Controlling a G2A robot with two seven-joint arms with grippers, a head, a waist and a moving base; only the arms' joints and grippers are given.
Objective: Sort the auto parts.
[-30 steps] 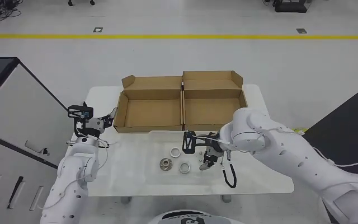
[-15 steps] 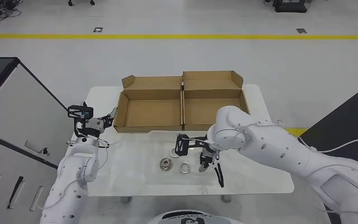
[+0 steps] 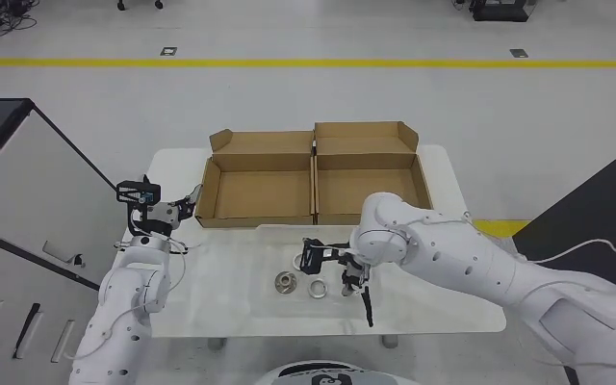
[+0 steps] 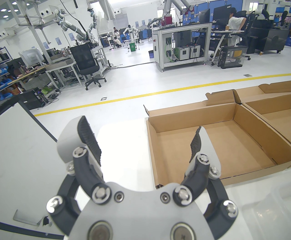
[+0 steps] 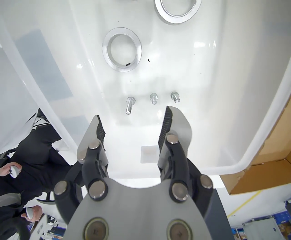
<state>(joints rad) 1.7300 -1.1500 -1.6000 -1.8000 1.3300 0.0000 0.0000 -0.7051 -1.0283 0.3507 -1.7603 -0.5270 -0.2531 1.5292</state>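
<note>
Counter: white counter [image 3: 443, 308] carrying two open cardboard boxes [image 3: 260, 192] and a clear tray [image 5: 250, 154].
Right claw [image 5: 133, 114]: open, empty, above the tray, just short of three bolts [image 5: 154, 98].
Rings: one whole ring [image 5: 122, 48]; the second ring [image 5: 177, 9] is cut off.
Flanged part [image 3: 285, 282]: beside the rings, details too small to make out.
Left claw [image 4: 141, 123]: open, empty, near the left box's corner.

Three bolts [image 5: 154, 98] lie loose — two rings [image 5: 122, 49] nearby.
</note>
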